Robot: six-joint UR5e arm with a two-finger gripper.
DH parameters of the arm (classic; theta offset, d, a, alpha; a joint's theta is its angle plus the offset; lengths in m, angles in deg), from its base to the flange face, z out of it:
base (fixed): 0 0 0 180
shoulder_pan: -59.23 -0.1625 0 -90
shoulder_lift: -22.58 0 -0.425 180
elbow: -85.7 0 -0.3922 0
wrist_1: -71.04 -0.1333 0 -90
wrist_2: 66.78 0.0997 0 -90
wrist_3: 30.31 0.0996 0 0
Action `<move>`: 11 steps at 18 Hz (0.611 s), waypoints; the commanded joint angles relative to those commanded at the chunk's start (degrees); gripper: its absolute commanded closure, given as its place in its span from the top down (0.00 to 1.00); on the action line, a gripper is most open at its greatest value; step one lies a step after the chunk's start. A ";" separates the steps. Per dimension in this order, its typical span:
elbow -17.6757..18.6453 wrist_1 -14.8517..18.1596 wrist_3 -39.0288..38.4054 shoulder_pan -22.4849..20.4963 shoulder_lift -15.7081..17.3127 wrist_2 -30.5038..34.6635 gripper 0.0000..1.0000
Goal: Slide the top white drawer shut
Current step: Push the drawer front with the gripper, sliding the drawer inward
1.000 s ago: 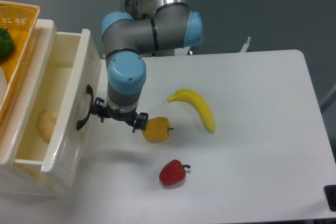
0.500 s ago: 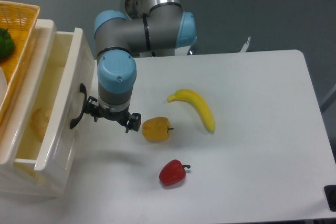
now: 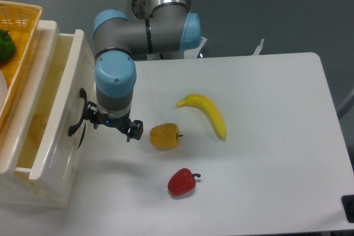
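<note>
We find no text, label, brand, number or sign that we can read anywhere in this view. The arm's grey and blue housings may carry small markings, but at this sharpness we cannot make out any.

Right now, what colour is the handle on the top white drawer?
Black, clear in the fixed camera view: the handle on the top white drawer.

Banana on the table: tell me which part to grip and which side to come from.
Grip the banana across its thick middle, coming straight down from above. It lies flat and curved on the table, with open space on both long sides, so the pincer fingers could straddle its width. The tapered ends look likelier to slip.
</note>
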 joint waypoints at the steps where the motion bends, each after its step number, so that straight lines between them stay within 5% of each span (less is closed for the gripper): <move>1: 0.00 0.00 0.00 0.17 0.00 0.00 1.00; 11: -0.09 0.00 0.00 1.58 0.44 0.00 1.00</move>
